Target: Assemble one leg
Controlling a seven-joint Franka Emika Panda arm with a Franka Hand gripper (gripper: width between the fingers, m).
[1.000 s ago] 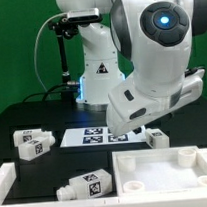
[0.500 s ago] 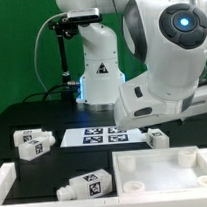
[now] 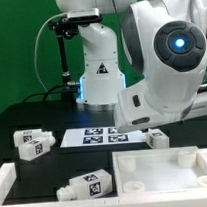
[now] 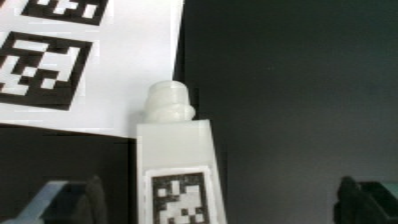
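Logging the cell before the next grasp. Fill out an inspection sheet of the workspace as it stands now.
Surface: black table, with the marker board lying flat on it.
Job's things: the leg lies flat beside the marker board's edge. There are also left legs, a front leg and a right leg, which may be the wrist view's one.
Clutter: white tray-like part; white rail.
Grippers: the gripper is open, with fingers on either side of the leg, not touching it.
Cables: dark cable on a black stand.
Surroundings: green backdrop.
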